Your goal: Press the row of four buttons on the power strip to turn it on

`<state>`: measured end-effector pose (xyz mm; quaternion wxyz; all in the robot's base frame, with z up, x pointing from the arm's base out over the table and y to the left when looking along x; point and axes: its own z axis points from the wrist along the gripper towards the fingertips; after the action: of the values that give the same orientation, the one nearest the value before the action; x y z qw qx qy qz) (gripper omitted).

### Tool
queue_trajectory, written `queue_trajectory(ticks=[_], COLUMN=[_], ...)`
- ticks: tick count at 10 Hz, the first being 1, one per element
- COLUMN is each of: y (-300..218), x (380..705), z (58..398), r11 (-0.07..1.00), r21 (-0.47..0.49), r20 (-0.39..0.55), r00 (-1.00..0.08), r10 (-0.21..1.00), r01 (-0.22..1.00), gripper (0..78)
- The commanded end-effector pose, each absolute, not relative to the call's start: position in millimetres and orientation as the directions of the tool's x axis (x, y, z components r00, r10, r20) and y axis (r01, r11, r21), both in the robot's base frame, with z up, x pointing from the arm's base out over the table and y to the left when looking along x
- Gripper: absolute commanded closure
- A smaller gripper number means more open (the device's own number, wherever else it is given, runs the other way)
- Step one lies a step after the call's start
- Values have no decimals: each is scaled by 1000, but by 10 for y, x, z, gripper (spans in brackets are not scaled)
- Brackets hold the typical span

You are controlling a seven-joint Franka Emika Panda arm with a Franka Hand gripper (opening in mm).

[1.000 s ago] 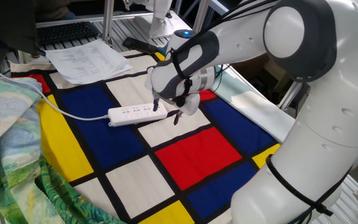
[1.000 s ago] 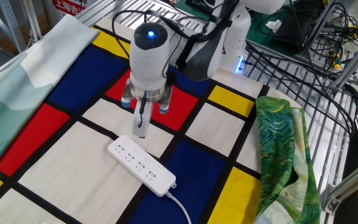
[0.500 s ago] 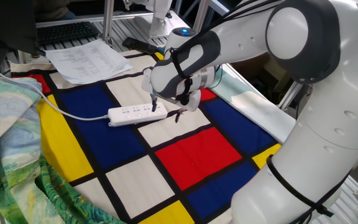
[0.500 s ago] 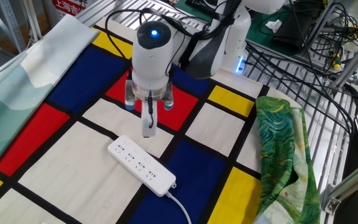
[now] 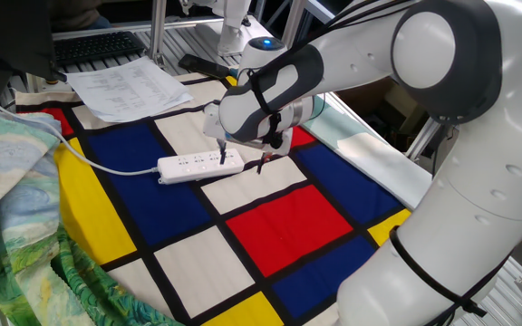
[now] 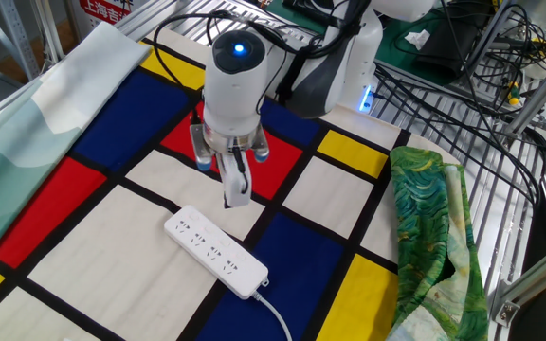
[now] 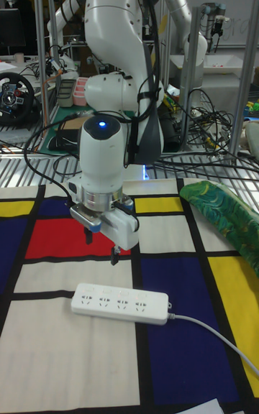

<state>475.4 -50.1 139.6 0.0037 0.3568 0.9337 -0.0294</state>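
The white power strip lies flat across a white and a blue square of the checked cloth. Its white cable trails off one end. The row of four buttons shows as small marks along the strip's far edge in the tall fixed view. My gripper points down just behind the strip's cable-free end. It is open, with its two dark fingertips apart and nothing between them. One fingertip hangs a little above the strip's far edge.
The table is covered by a cloth of red, blue, yellow and white squares. A green patterned cloth lies bunched beside it. A stack of papers sits at the back, and cables and metal racks stand beyond the cloth.
The gripper has risen a little. The power strip and cable have not moved.
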Motion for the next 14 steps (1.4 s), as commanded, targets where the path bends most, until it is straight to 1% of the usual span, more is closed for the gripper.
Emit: queue_trajectory(ticks=[1,5,14], y=[-475,-475,-467], x=[4760,4760,4846], z=[1468,1468,1508], r11=[883,894,894], r21=[-74,-75,-80], r20=[-9,-6,16], r00=[-885,-897,-896], r10=[465,442,443], r01=[464,441,441], gripper=[2,2,2])
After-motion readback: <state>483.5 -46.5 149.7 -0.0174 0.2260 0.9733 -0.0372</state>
